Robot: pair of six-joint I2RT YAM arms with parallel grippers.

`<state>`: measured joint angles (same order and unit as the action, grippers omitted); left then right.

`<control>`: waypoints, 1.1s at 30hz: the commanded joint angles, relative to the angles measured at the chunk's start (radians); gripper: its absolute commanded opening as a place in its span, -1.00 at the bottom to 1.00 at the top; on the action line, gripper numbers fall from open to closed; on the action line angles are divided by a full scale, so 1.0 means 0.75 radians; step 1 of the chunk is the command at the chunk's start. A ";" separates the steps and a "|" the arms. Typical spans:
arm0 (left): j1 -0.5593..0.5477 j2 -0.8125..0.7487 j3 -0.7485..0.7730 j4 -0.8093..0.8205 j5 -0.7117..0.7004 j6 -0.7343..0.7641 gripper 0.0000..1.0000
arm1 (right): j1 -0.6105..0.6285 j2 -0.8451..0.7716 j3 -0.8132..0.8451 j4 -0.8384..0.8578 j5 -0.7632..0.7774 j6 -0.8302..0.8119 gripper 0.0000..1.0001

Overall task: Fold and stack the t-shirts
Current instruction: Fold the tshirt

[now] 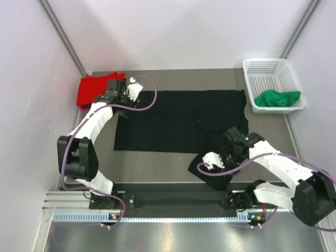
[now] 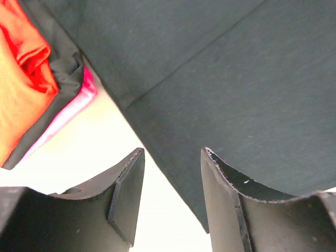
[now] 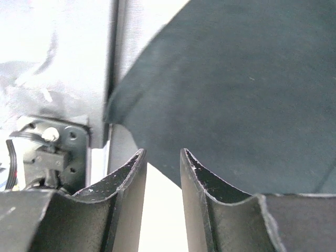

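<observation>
By the black t-shirt (image 1: 168, 121), left end effector (image 2: 170, 155) and right end effector (image 3: 163, 153) hang spread, empty

My left arm (image 1: 97, 118) and right arm (image 1: 278, 163) are both white shells broken up by bulky black joints. A purple cable (image 1: 154, 97) loops off the left one, and another hangs from the right. On the wrist cameras, the left gripper (image 2: 172, 152) and right gripper (image 3: 162, 152) have matte black fingers with curved inner faces and pale, scuffed, chipped edges.
</observation>
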<state>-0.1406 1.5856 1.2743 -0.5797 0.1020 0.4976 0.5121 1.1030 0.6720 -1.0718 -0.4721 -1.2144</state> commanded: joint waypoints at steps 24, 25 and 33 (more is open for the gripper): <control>0.075 0.099 0.086 0.069 -0.120 0.097 0.05 | 0.178 0.118 -0.070 -0.050 -0.017 -0.416 -0.36; 0.077 0.103 0.091 0.069 -0.122 0.095 0.05 | 0.194 0.118 -0.078 -0.025 -0.015 -0.406 -0.36; 0.079 0.119 0.144 0.069 -0.126 0.093 0.06 | 0.289 0.147 -0.143 0.132 0.075 -0.330 -0.32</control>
<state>-0.0895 1.6787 1.3365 -0.5648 0.0120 0.5545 0.7074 1.1999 0.5816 -1.0382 -0.4236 -1.4792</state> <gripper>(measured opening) 0.527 0.334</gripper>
